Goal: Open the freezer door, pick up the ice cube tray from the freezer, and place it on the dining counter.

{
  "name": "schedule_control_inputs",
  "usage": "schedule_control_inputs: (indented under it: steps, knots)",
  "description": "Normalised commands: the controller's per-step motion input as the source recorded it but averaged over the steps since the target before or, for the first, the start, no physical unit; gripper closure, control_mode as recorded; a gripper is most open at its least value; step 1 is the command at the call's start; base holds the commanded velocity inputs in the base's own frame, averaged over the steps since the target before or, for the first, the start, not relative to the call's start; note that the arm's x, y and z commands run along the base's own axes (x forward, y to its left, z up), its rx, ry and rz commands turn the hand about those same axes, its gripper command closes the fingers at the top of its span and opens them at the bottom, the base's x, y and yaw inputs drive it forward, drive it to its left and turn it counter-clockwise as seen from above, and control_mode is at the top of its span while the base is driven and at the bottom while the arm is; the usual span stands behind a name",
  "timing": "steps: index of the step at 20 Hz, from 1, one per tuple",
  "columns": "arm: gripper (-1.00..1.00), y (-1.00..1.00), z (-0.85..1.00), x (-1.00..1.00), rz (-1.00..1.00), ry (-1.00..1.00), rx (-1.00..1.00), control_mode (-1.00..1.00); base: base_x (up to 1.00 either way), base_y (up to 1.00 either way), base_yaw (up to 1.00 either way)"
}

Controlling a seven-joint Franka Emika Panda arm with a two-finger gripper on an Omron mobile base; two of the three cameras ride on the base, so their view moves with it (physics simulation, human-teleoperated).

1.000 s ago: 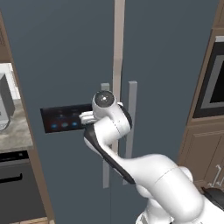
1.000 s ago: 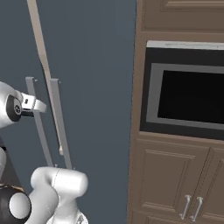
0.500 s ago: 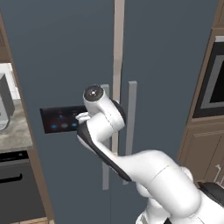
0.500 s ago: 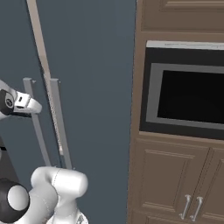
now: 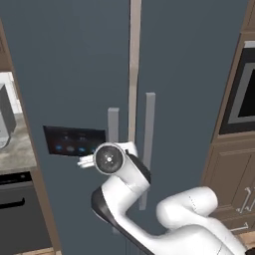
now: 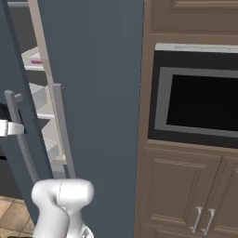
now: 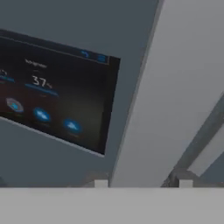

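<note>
Two doors: the freezer door (image 5: 74,89) with its lit control panel (image 5: 73,141) on the left, the plain door (image 5: 194,89) on the right, a pale seam between.
Door state: ajar by a narrow crack, seen from the right base view.
Handle (image 5: 113,124): long, grey, vertical, just beside the seam; broad pale band across the hand view.
Gripper (image 7: 143,183): closed around the handle, one fingertip (image 7: 100,183) on each side of it, apparently touching.
Freezer (image 6: 44,100): grey interior and pale shelves visible through the crack.
Ice cube tray (image 6: 36,61): probably the pink-edged strip lying on an upper shelf; too little showing to be sure.
Step in hand: opening the door; tray not yet reachable.
Good practice: pull along the arc about the hinge on the far left edge, not straight back, letting the wrist turn with the door.
Grip: firm and square across the bar, mid-height, to avoid sliding along it.
Extent: wide enough for arm and tray to pass clear of the door bins.
Hazard: elbow close to the neighbouring handle (image 5: 148,129).
</note>
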Motion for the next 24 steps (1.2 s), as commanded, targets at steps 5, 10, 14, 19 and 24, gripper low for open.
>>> schedule_control_inputs:
  steps: [5, 10, 14, 19, 24]
  knots:
    - [1.00, 1.00, 0.00, -1.00, 0.24, -0.04, 0.00, -1.00, 0.00, 0.00, 0.00]
    - [-1.00, 0.98, 0.04, -1.00, 0.23, 0.00, 0.00, -1.00, 0.00, 0.00, 0.00]
    - [-1.00, -0.06, 0.51, -1.00, 0.17, 0.01, 0.14, -1.00, 0.00, 0.00, 0.00]
    - [-1.00, -0.84, 0.94, -0.77, 0.02, 0.04, 0.24, -1.00, 0.00, 0.00, 0.00]
    - [-1.00, -1.00, 0.99, -0.24, 0.00, 0.12, 0.25, -1.00, 0.00, 0.00, 0.00]
